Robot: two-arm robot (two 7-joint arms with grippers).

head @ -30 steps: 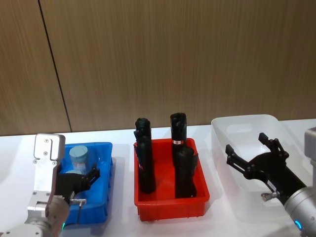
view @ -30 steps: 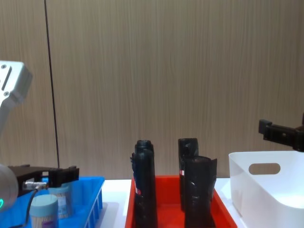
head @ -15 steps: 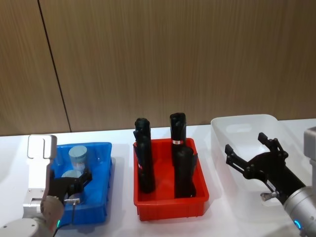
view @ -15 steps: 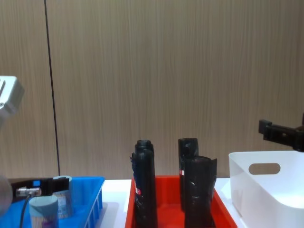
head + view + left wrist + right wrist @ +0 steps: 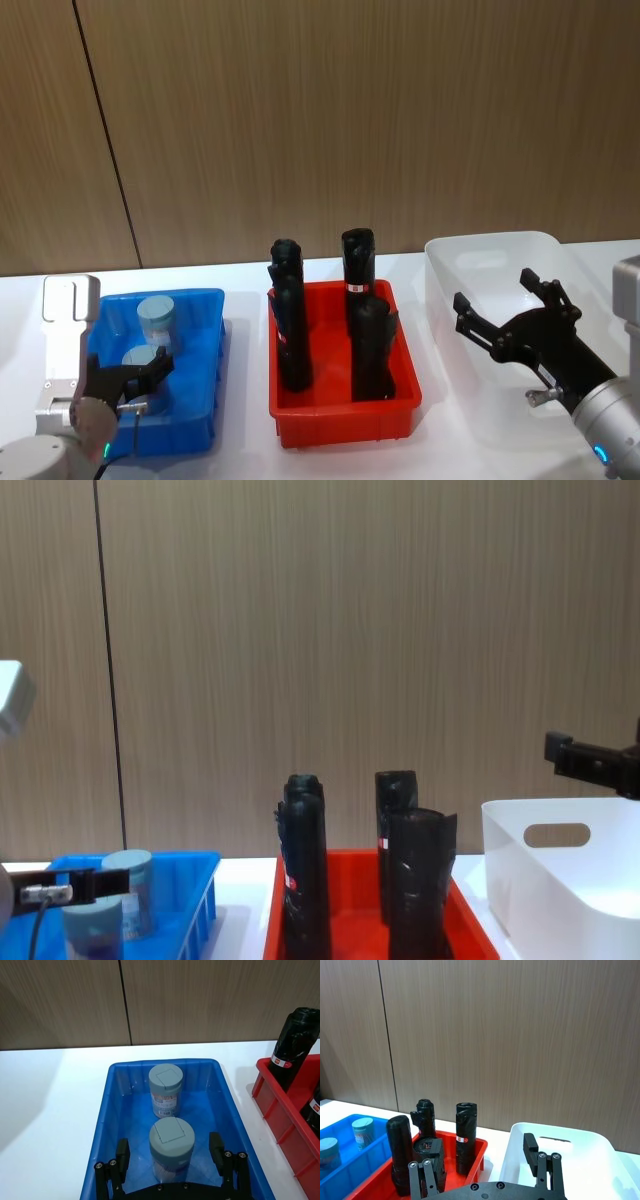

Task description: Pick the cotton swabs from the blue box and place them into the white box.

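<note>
progress check: pretty much at the start, i'd say. two swab jars stand upright in the blue box (image 5: 107,1125), one nearer me (image 5: 171,1135) and one behind it (image 5: 165,1085) toward the back wall, close together but not touching as far as i can tell. so by my count zero delivered, two to go.

my left gripper (image 5: 169,1149) is still above the blue box with its fingers (image 5: 122,1152) spread, ready to go one on each side of the near jar. there's a gap on both sides, so i'm lined up over it, not gripping it. next bit looks like: lower, pinch, lift, carry it over the red bin (image 5: 340,420) with the black cylinders, and drop it in the white box (image 5: 470,262) on the far right.

my right gripper (image 5: 493,287) hangs over the white box, fingers wide apart, holding nothing. it's idle.

honest estimate: first grab is lined up, none of the moving is done.
</note>
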